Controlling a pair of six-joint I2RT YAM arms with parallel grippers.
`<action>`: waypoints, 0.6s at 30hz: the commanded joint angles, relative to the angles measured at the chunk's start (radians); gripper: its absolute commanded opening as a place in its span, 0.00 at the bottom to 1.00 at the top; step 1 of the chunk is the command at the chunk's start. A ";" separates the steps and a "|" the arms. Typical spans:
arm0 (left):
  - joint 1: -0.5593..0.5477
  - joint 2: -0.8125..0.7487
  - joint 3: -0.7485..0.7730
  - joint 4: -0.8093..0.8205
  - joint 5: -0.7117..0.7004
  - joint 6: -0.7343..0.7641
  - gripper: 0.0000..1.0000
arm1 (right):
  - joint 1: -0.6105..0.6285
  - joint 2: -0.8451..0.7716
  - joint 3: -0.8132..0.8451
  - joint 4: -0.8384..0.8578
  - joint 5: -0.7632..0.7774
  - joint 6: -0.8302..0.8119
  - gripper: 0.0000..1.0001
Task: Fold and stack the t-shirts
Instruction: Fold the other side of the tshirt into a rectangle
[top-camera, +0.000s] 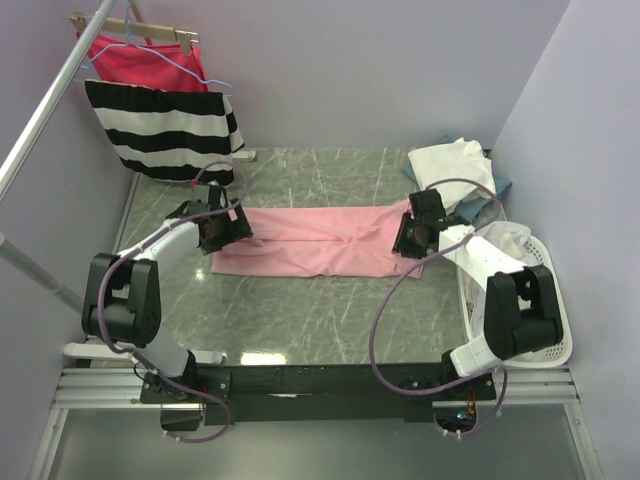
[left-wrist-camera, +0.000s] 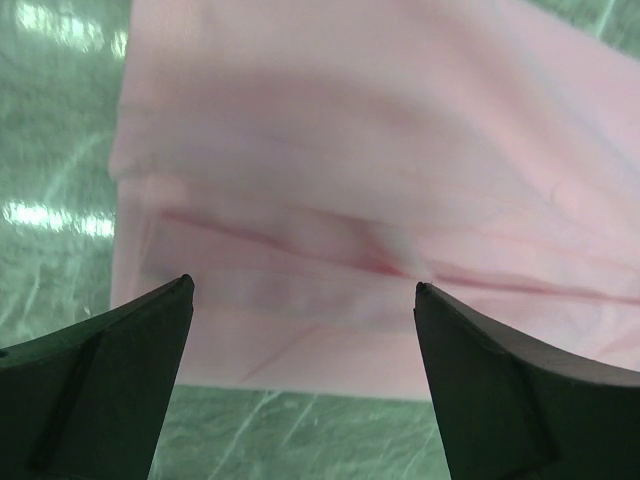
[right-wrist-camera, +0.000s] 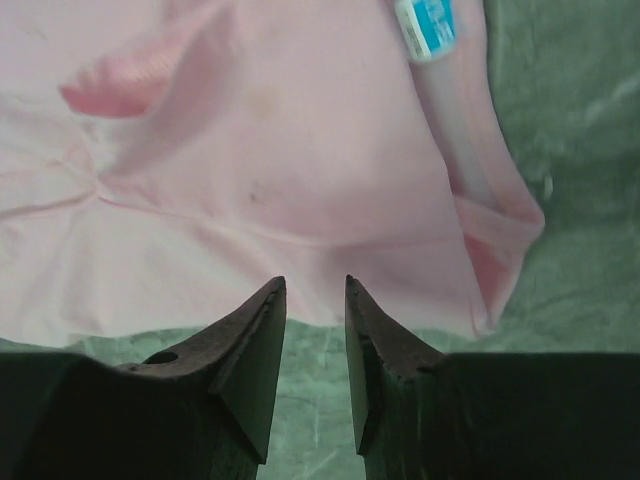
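Note:
The light pink t-shirt (top-camera: 320, 240) lies folded into a long strip across the middle of the green table. My left gripper (top-camera: 225, 232) hovers over its left end with jaws wide open and empty; in the left wrist view the gripper (left-wrist-camera: 303, 285) frames the shirt's (left-wrist-camera: 350, 150) near edge. My right gripper (top-camera: 412, 235) is at the shirt's right end, where the collar is. In the right wrist view the gripper (right-wrist-camera: 314, 282) has its jaws a narrow gap apart with nothing between them, tips at the edge of the shirt (right-wrist-camera: 250, 150). A blue neck label (right-wrist-camera: 425, 25) shows.
Cream-white tees (top-camera: 450, 165) lie piled at the back right, with a blue one (top-camera: 500, 187) under them. A white laundry basket (top-camera: 555, 340) stands at the right edge. A black-and-white striped garment (top-camera: 165, 130) and a magenta one (top-camera: 135, 65) hang at the back left.

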 joint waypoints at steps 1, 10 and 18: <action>-0.001 -0.096 -0.088 0.042 0.068 -0.025 0.97 | 0.007 -0.094 -0.069 -0.022 0.024 0.059 0.38; -0.024 -0.212 -0.244 0.116 0.009 -0.069 0.97 | 0.030 -0.135 -0.130 -0.100 0.234 0.107 0.49; -0.030 -0.249 -0.316 0.147 -0.097 -0.111 0.98 | 0.028 -0.094 -0.141 -0.082 0.306 0.116 0.62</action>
